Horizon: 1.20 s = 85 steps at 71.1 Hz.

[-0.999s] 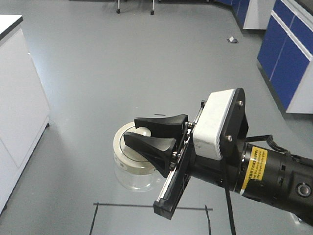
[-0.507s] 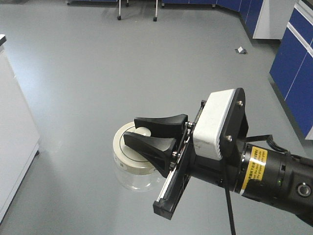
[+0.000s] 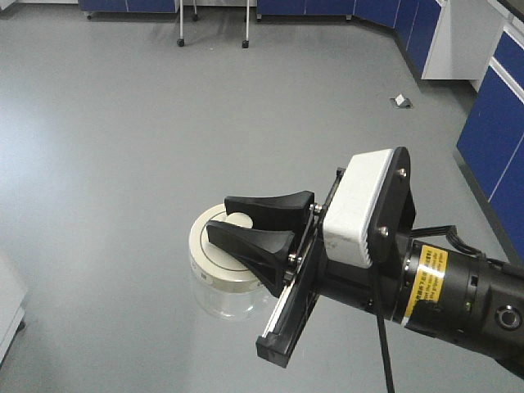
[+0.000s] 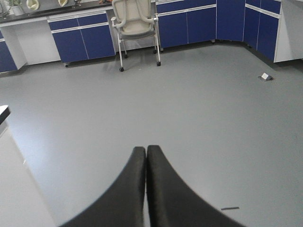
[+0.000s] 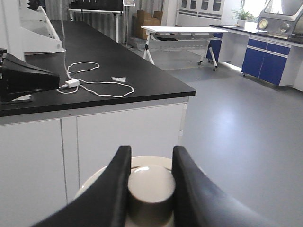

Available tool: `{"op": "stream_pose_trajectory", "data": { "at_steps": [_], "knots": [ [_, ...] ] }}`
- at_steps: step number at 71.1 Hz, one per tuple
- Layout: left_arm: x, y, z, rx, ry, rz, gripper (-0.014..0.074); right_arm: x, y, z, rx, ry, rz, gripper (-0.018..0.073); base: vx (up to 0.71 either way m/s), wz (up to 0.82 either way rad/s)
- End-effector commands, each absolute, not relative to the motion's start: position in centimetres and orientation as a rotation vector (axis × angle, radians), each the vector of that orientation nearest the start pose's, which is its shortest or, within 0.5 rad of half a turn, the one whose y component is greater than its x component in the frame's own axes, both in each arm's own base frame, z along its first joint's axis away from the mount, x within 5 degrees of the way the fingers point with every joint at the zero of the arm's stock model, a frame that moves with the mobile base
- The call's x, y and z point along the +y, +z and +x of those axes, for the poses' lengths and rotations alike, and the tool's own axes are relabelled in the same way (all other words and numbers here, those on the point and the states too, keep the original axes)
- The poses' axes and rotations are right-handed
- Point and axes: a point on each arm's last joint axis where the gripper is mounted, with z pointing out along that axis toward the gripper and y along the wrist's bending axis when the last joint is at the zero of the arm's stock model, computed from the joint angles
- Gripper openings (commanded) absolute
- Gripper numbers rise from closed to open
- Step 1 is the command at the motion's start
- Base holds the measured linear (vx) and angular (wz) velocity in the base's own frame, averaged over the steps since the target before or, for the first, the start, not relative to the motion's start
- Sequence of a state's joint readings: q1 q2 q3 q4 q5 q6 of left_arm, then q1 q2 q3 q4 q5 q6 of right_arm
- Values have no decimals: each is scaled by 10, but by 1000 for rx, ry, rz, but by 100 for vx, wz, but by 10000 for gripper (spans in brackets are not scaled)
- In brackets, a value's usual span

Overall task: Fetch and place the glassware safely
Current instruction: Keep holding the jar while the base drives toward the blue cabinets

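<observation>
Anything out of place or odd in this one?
The right end effector grips the glass jar only by the knob on its lid, so the body hangs above bare floor; if the lid is loose, it might drop. A small light scrap also lies near the blue cabinets.

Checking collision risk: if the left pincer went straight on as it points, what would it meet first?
Nothing near, it seems: the shut left pincer points over open grey floor. Far ahead stand an office chair and blue cabinets, though depth is hard to judge.
</observation>
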<state>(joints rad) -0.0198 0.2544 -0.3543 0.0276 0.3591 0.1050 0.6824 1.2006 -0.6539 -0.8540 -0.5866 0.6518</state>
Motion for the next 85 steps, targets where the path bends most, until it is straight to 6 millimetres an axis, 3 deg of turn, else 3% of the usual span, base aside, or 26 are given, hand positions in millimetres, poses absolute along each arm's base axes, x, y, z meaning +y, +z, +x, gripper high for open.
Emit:
{"op": "stream_pose_trajectory", "data": {
  "at_steps": [1, 85],
  "knots": [
    [-1, 298, 69, 1654, 82, 121, -7, 187, 328, 166, 1262, 847, -904, -3, 52, -6],
    [-1, 298, 69, 1653, 82, 121, -7, 187, 328, 166, 1262, 847, -904, -3, 54, -5]
  ]
}}
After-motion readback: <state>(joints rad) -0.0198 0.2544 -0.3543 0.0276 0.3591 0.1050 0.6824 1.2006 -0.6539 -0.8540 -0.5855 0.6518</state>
